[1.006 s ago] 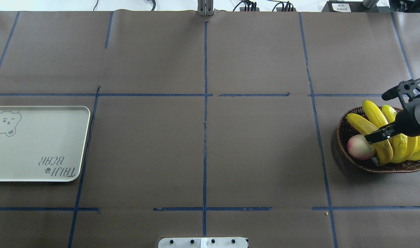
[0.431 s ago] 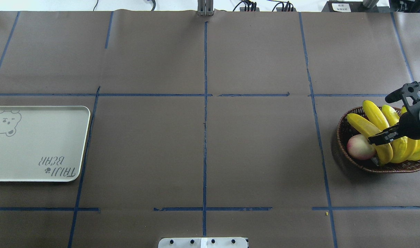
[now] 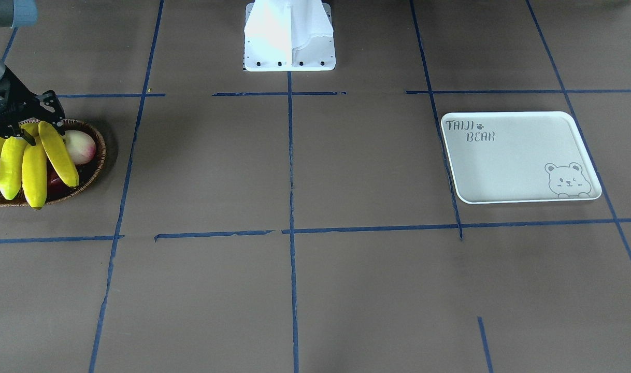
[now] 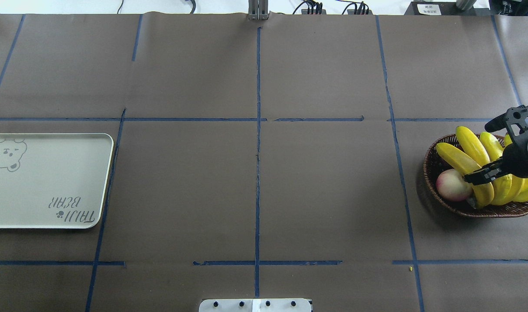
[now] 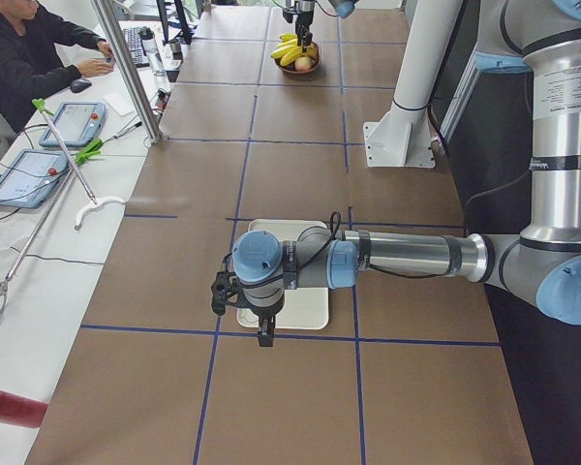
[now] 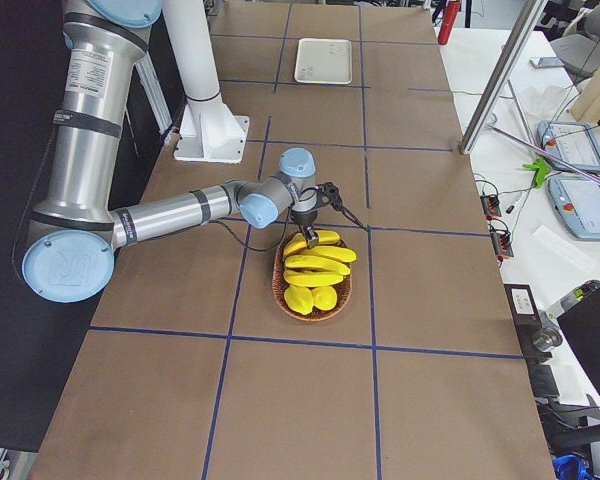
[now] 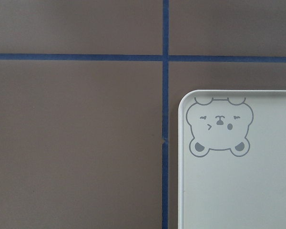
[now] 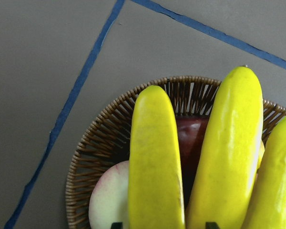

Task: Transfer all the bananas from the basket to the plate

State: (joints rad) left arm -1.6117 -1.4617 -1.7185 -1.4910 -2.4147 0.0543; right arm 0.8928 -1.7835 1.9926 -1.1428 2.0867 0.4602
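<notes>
Far left: one plate (image 4: 51, 173), flat on the table (image 4: 324, 186), no banana on it yet. My left gripper (image 5: 264, 337) hangs over the plate's bear-face corner. It shows only in the side view, so I cannot tell if it is clenched or released.

Far right, well apart from the plate: one basket (image 4: 485, 212). All the bananas (image 4: 472, 145) are in it. I count at least five, fanned side by side, dark ends gathered toward my side of the rim. My arm covers part of the pile, so that count covers visible bodies only. Also in the basket are one peach (image 4: 452, 185) at the left side, right against the outer banana, and one dark red fruit (image 8: 193, 138) underneath, mostly hidden.

My right gripper (image 8: 163, 226) is over the basket, released and grasping nothing. Its tips are spread either side of the banana beside the peach (image 8: 155, 157), with a gap visible on both sides.

Handling, my guess:
- **Feel:** the skins look smooth and glossy, so probably slick. The bodies look stiff and curved, likely light.
- **Where to take hold:** across the mid-body where the width is even, not at the tapered tip, jaws square across the narrow way.
- **Bunch or loose:** the ends converge and may be joined as a bunch, but I cannot tell. If joined, all would lift together and hang off to one side.
- **Squeeze:** moderate is enough.
- **Risk:** the peach may roll once its neighbour leaves.
</notes>
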